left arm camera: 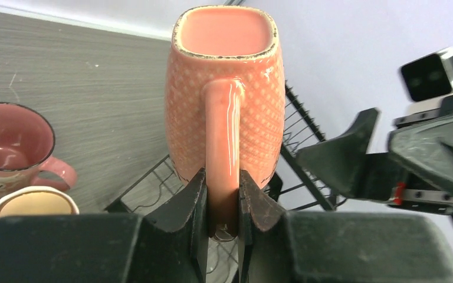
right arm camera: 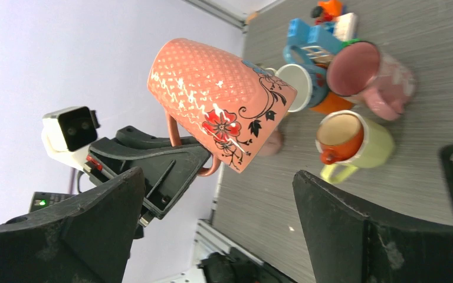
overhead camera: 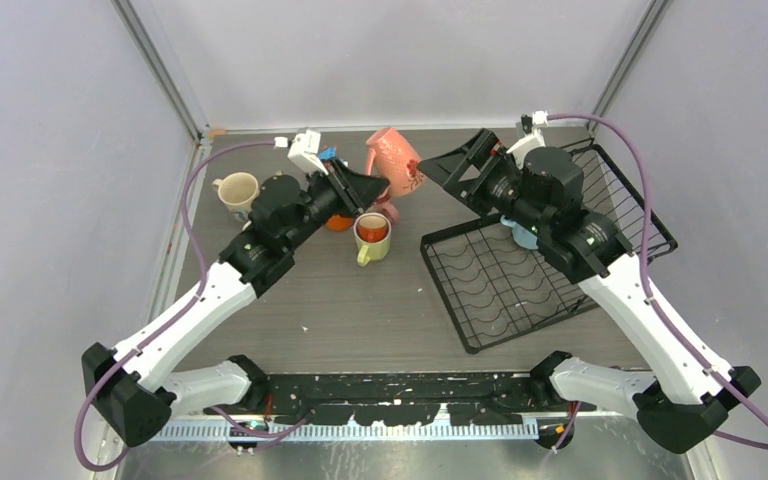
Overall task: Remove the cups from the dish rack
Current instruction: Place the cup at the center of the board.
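My left gripper (overhead camera: 373, 184) is shut on the handle of a salmon mug (overhead camera: 392, 158) with a red flower print and holds it in the air, tilted, left of the black wire dish rack (overhead camera: 480, 300). In the left wrist view the pads clamp the handle (left arm camera: 222, 177). My right gripper (overhead camera: 457, 156) is open and empty, facing that mug (right arm camera: 218, 100) from the rack side. A light blue cup (overhead camera: 523, 236) sits in the rack, mostly hidden under my right arm. On the table stand a cream mug (overhead camera: 238, 193), a lime mug (overhead camera: 372, 238) with an orange one inside, and a pink mug (right arm camera: 368, 73).
A blue-and-white toy house (right arm camera: 318, 35) and a white mug with a blue handle (right arm camera: 298, 85) stand beside an orange cup (overhead camera: 338, 222) under my left wrist. The rack's raised side (overhead camera: 640, 200) is at the far right. Walls enclose the table on three sides.
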{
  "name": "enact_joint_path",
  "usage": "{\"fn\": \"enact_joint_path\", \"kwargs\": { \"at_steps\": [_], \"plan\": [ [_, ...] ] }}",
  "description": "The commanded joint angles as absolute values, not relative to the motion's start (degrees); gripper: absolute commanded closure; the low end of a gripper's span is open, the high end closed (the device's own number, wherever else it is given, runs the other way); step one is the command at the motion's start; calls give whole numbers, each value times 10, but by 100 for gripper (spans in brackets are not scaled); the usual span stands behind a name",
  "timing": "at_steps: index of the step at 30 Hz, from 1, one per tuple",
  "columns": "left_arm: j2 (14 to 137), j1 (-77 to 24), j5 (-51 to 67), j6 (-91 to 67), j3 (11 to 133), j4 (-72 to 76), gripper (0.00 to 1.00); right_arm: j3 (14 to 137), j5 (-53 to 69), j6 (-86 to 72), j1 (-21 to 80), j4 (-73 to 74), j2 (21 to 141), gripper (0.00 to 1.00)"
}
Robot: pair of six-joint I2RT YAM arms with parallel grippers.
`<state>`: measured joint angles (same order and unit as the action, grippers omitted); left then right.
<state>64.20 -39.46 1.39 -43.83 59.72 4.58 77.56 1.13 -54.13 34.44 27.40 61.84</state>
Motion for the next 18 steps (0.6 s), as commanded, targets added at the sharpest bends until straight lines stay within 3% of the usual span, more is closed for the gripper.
{"fn": "enact_joint_path", "kwargs": {
  "at_steps": [1, 11, 14, 18],
  "plan": [
    [611, -379, 59, -503, 651, 79, 100, 745, 56, -598, 346, 128, 604, 0],
    [629, -369, 109, -620, 658, 164, 100, 691, 65, -654, 351, 32, 602, 1],
    [633, -369, 114, -637, 653, 181, 100, 688, 55, -657, 359, 10, 606, 4],
    [636, -370, 118, -665, 637, 209, 100, 685, 39, -666, 367, -30, 620, 16]
  ]
}}
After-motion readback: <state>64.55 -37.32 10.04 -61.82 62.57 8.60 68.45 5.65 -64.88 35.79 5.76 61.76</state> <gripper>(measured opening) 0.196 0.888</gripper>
